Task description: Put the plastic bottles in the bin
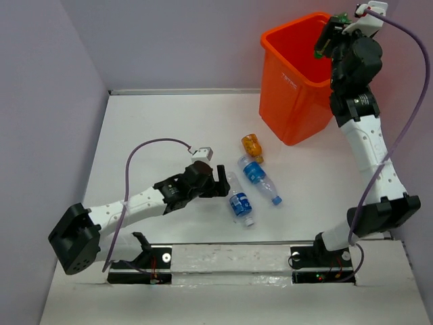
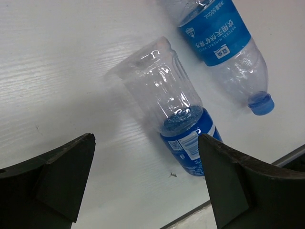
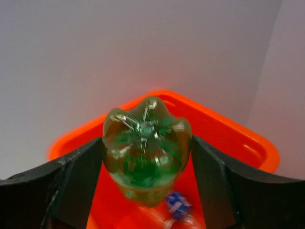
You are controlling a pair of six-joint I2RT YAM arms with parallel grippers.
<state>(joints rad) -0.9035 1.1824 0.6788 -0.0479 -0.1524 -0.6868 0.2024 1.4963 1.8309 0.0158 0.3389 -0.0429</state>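
**Left gripper** (image 2: 147, 138): jaws spread wide, low over the tabletop (image 2: 62, 71). The fingers (image 2: 52, 181) stand either side of the first blue-labelled bottle (image 2: 167, 95) and clear of it.
- The first blue-labelled bottle lies on its side, base toward the camera, and its neck end is lost at the right finger.
- Label print is legible in the left wrist view only. The top view places the bottle near the middle of the tabletop's near edge.

**Second blue-labelled bottle** (image 2: 224, 33): lying just beside the first, blue cap on, its base cut off by the frame.

**Orange bottle** (image 1: 252, 145): seen in the top view only, lying farther in, toward the bin.

**Right gripper** (image 3: 147, 140): pinching the green bottle (image 3: 145, 157) by its sides, base toward the camera, above the open bin (image 3: 228, 129). The top view shows only a green sliver of the bottle.

**Bin**: orange, at the tabletop's far right corner.
- Contents: one blue-labelled item (image 3: 177, 202), blurred and partly cut off, seen in the right wrist view only.
- The remaining interior is hidden by the bottle and fingers.
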